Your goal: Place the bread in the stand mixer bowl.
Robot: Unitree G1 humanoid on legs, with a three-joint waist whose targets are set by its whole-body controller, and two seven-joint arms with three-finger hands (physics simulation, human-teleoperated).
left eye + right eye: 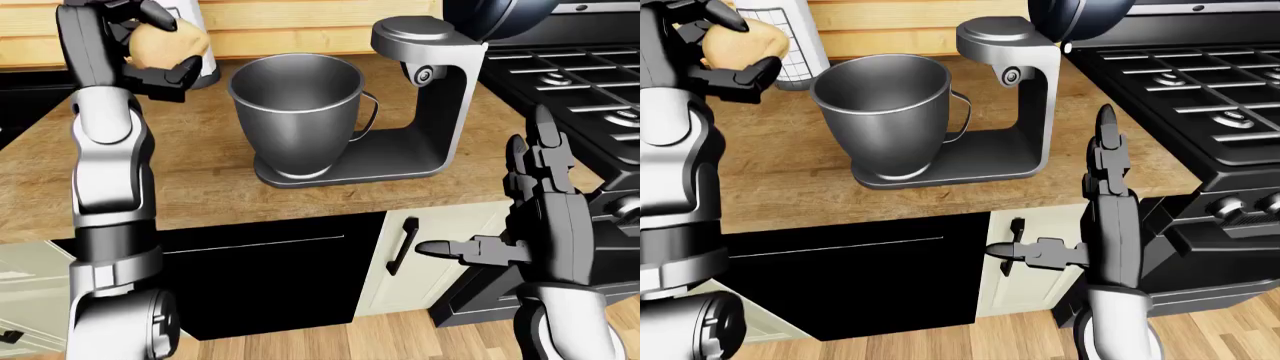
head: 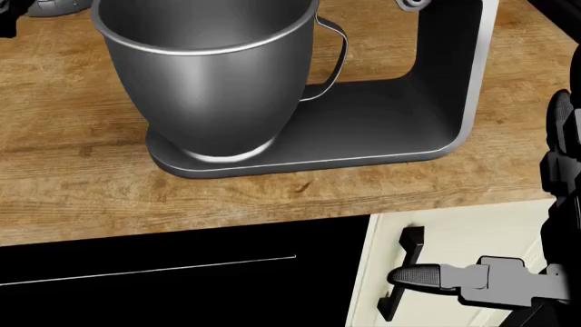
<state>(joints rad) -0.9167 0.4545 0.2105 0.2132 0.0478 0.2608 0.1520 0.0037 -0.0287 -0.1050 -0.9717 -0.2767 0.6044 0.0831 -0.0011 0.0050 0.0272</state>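
A tan round bread [image 1: 166, 43] is held in my left hand [image 1: 150, 46], whose fingers close round it, raised at the upper left of the left-eye view, left of the bowl and about level with its rim. The steel mixer bowl [image 1: 298, 112] stands empty on the dark stand mixer's base [image 1: 390, 161], its handle toward the mixer column. The mixer head [image 1: 500, 15] is tilted up. My right hand [image 1: 520, 225] hangs open at the lower right, off the counter's edge, thumb pointing left. The head view shows the bowl [image 2: 213, 75] and base close up.
The wooden counter [image 1: 200, 187] carries the mixer. A black stove [image 1: 1190, 82] with grates sits to the right. Below the counter are a black appliance panel [image 1: 270, 277] and a cream cabinet door with a black handle [image 1: 405, 244]. A white gridded object [image 1: 790, 41] stands behind the bread.
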